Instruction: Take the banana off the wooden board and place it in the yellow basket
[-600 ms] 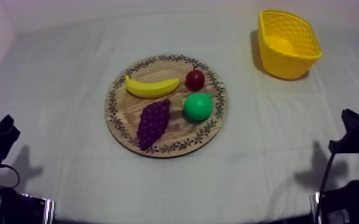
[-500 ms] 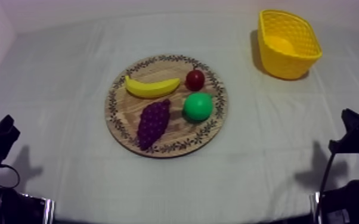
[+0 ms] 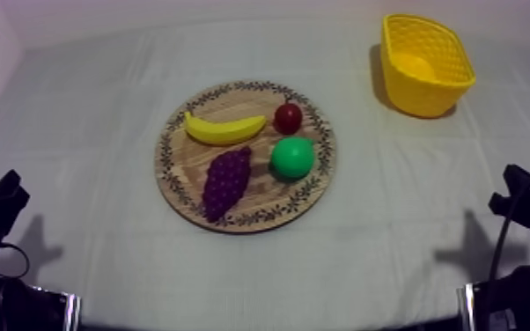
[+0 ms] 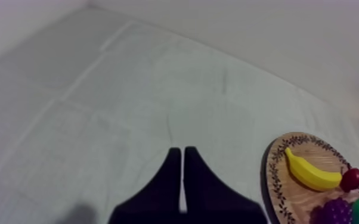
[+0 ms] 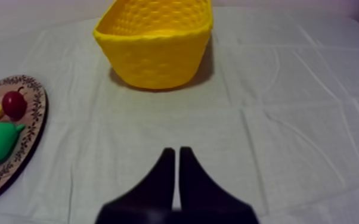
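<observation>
left gripper [image 4: 182,154], right gripper [image 5: 176,152] clenched, empty. curved yellow toy banana [image 3: 224,129] lies left-right across round wooden board [image 3: 179,167].

- Soft overhd light, even; cloth [image 3: 84,132] reads pale grey.
- Short dark shadow just left of yellow basket [image 3: 427,66] (top view).
- Pinkish tint twd corners.

We see the curved yellow toy banana [image 3: 224,129] lying flat on its side on the round wooden board [image 3: 170,180], whose rim carries a dark leaf pattern. It rests across the board's far left part, its belly bowed toward the near side and both tips pointing away. Our yellow basket [image 3: 423,95], with lattice-textured walls and rounded corners, stands upright and open-topped on the table [image 3: 84,114], well apart from the board at the far right.
</observation>
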Tool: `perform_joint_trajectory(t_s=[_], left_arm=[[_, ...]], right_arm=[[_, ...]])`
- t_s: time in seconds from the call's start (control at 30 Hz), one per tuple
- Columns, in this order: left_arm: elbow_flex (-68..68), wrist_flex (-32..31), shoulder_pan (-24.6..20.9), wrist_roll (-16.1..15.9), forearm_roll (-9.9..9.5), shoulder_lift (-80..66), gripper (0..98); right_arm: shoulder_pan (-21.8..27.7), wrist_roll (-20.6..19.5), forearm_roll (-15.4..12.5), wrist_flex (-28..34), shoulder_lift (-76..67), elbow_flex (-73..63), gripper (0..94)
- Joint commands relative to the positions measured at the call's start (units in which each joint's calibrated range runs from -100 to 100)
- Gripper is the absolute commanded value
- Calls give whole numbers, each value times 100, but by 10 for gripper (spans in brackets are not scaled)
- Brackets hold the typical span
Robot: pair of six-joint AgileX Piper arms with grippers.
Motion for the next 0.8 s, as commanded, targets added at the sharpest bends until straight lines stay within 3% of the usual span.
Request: perform_joint_trajectory(t_s=[0.0,0.33,0.77], left_arm=[[-1,0,-2,-1,-3,-5,1],[-1,0,-2,1,-3,-5,1],[-1,0,-2,0,-3,-5,1]], right_arm=[[-24,17,16,0,-1,6,4],[-372,-67,177,307,527,-842,5],[-1377,595,-149,614,2517,-3058,15]])
